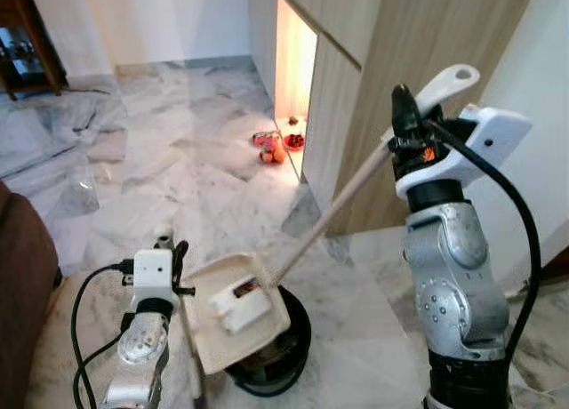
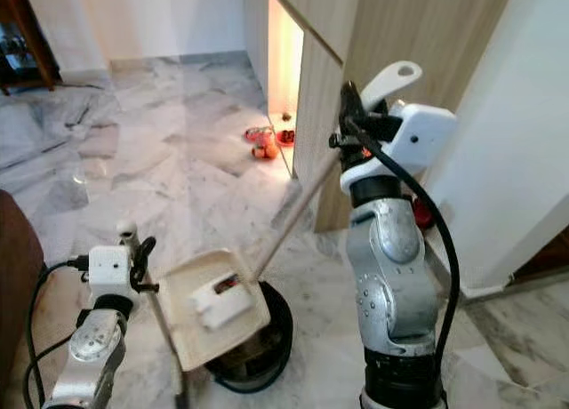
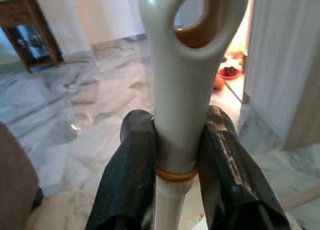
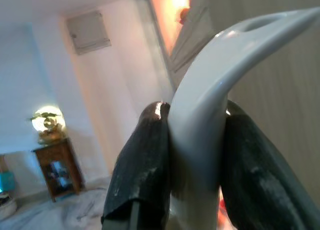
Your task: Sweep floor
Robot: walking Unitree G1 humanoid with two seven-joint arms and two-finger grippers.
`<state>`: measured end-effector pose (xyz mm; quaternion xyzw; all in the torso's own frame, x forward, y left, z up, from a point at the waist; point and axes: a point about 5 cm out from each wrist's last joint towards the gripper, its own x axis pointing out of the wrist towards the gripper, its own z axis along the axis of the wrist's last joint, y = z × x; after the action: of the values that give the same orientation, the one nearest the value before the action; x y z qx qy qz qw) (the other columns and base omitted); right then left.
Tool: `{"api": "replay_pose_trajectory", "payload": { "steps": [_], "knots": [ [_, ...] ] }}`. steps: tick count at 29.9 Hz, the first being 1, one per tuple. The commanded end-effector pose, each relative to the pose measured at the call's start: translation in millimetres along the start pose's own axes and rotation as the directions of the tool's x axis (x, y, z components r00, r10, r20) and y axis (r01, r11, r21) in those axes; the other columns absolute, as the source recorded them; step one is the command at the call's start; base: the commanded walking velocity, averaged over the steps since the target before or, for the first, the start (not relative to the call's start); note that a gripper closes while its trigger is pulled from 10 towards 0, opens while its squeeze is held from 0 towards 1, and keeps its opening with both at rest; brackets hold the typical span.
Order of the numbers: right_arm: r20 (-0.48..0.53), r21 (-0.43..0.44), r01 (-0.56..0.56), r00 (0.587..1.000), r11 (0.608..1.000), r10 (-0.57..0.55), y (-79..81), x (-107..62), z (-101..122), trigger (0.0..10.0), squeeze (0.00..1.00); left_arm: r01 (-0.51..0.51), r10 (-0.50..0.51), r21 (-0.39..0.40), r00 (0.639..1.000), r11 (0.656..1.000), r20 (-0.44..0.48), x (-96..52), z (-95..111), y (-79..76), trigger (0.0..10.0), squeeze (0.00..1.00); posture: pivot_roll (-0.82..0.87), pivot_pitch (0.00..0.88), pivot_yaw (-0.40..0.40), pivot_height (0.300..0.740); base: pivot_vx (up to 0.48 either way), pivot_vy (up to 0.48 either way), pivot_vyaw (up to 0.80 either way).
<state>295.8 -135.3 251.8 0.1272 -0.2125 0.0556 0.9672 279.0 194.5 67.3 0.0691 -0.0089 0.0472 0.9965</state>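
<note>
Both raised end effectors clamp handles: right (image 1: 402,102) dustpan (image 1: 333,209), left (image 3: 177,155) apparently broom (image 1: 233,324).

No readable text — no labels, brands, numbers or signs — on anything.

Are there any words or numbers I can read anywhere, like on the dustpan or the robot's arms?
None can be read.
The dustpan: plain cream, no label visible.
The left gripper and right gripper: black, only a small orange marking visible on the right one.
The grey wall panel: blurred, with no writing that can be made out.
</note>
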Motion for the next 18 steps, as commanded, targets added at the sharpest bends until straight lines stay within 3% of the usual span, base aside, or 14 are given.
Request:
{"api": "replay_pose_trajectory", "payload": {
  "steps": [1, 9, 18],
  "knots": [
    [0.099, -0.015, -0.034, 0.994, 0.999, 0.035, 8.5, 2.1, 18.6, 10.0, 0.00, 0.002, -0.003, 0.008, 0.998, 1.000, 0.057, 2.7, 10.7, 0.4, 10.0, 0.00, 0.12, 0.000, 0.018, 0.740, 0.000, 0.000, 0.00],
    [0.152, -0.067, -0.076, 0.985, 0.995, 0.086, 19.7, -1.1, 23.6, 10.0, 0.00, 0.006, -0.006, 0.006, 0.998, 1.000, 0.057, 2.6, 10.4, 0.0, 10.0, 0.00, 0.12, 0.000, 0.018, 0.740, 0.000, 0.000, 0.00],
    [0.210, -0.144, -0.153, 0.961, 0.978, 0.181, 44.6, -9.7, 26.0, 10.0, 0.00, 0.007, -0.008, 0.003, 0.998, 1.000, 0.059, 2.4, 10.6, -0.7, 10.0, 0.00, 0.12, 0.000, 0.016, 0.740, 0.000, 0.000, 0.00]
  ]
}}
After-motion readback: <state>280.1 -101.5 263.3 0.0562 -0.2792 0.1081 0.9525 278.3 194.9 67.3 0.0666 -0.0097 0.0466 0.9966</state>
